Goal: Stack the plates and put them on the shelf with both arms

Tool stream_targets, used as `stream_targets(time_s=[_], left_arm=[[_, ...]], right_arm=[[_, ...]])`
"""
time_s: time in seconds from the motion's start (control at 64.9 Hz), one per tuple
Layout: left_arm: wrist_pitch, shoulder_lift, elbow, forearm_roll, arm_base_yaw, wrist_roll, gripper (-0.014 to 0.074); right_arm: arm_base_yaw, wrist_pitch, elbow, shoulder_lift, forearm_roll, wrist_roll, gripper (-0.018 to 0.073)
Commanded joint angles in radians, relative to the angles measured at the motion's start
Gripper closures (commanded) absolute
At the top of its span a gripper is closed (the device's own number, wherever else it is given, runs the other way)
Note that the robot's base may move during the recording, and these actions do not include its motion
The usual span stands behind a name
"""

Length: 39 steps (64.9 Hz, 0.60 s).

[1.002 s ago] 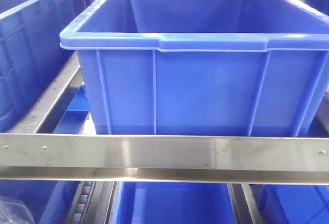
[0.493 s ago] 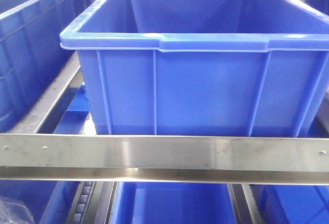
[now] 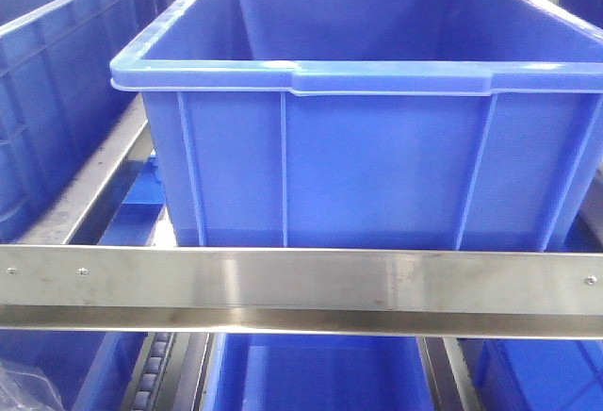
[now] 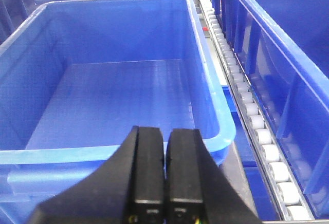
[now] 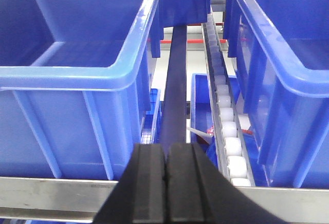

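No plate shows in any view. The shelf's brushed steel front rail (image 3: 301, 284) runs across the front view under a large blue crate (image 3: 358, 109). My left gripper (image 4: 165, 147) is shut and empty, its black fingers pressed together over the near rim of an empty blue crate (image 4: 118, 100). My right gripper (image 5: 166, 165) is shut and empty, hanging above the steel rail (image 5: 51, 193) between two blue crates.
White roller tracks (image 4: 247, 100) run beside the crates, also in the right wrist view (image 5: 226, 126). More blue crates stand left (image 3: 47, 72) and on the tier below (image 3: 311, 373). A dark steel strip (image 5: 177, 80) runs between the crates.
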Motion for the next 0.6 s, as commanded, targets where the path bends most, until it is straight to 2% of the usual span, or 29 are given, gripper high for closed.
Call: stream_targets(time_s=[0.0, 0.092, 0.154, 0.277, 0.37, 0.555, 0.586], left_arm=[[-0.082, 0.011, -0.030, -0.004, -0.001, -0.004, 0.0514], [-0.086, -0.004, -0.020, 0.000, -0.001, 0.000, 0.0514], [-0.092, -0.043, 0.008, 0.068, 0.010, 0.000, 0.0514], [-0.142, -0.186, 0.111, 0.068, 0.035, 0.000, 0.0514], [-0.185, -0.260, 0.190, 0.018, 0.047, -0.002, 0.0514], [-0.368, -0.372, 0.363, 0.011, 0.045, -0.010, 0.0514], [-0.288, -0.390, 0.357, 0.008, 0.045, -0.010, 0.0514]], right_arm=[[0.001, -0.093, 0.001, -0.019, -0.009, 0.000, 0.0503], [0.001, -0.093, 0.001, -0.019, -0.009, 0.000, 0.0503], [0.001, -0.093, 0.001, -0.019, -0.009, 0.000, 0.0503], [0.001, -0.093, 0.001, -0.019, -0.009, 0.000, 0.0503], [0.001, -0.093, 0.001, -0.019, -0.009, 0.000, 0.0503], [0.001, -0.093, 0.001, -0.019, -0.009, 0.000, 0.0503], [0.001, -0.093, 0.001, -0.019, -0.009, 0.000, 0.0503]])
